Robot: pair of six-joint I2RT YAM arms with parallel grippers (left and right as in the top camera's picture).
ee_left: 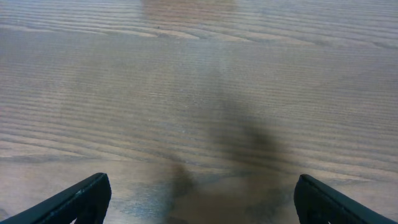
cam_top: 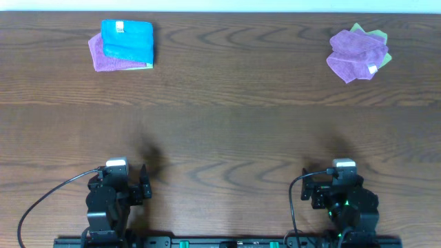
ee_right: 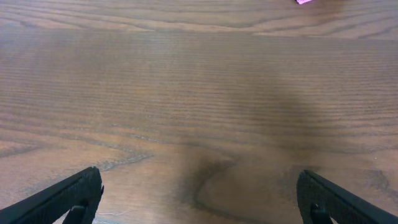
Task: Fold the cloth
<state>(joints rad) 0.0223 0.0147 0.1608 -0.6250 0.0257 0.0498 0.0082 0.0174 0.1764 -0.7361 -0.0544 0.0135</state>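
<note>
We see the left gripper (ee_left: 202,200) with jaws wide apart and nothing between them, only bare wood table (ee_left: 199,93) under and ahead of it. The right gripper (ee_right: 200,198) is the same: jaws spread, nothing held, wood grain ahead. In the wrist views both fingers of each gripper show only as dark tips at the bottom corners.

From overhead, the left arm (cam_top: 108,201) and right arm (cam_top: 348,203) sit at the near edge of the table, well apart from each other.

The cloth (cam_top: 128,40) is far ahead of the left gripper and roughly in line with it, near the far edge. It is bright blue and looks already folded into a rectangle, with the white tag (cam_top: 120,27) on top near its far edge. Neither gripper touches it. It lies on a purple cloth (cam_top: 102,56) that sticks out on the side away from the right arm, and a light green edge (cam_top: 147,66) peeks from under its near corner.

Far ahead of the right gripper we see a loose pile of purple cloths (cam_top: 355,54) with a light green cloth (cam_top: 381,40) underneath. A pink-purple sliver (ee_right: 303,2) shows at the top edge of the right wrist view. The left wrist view shows no cloth.
</note>
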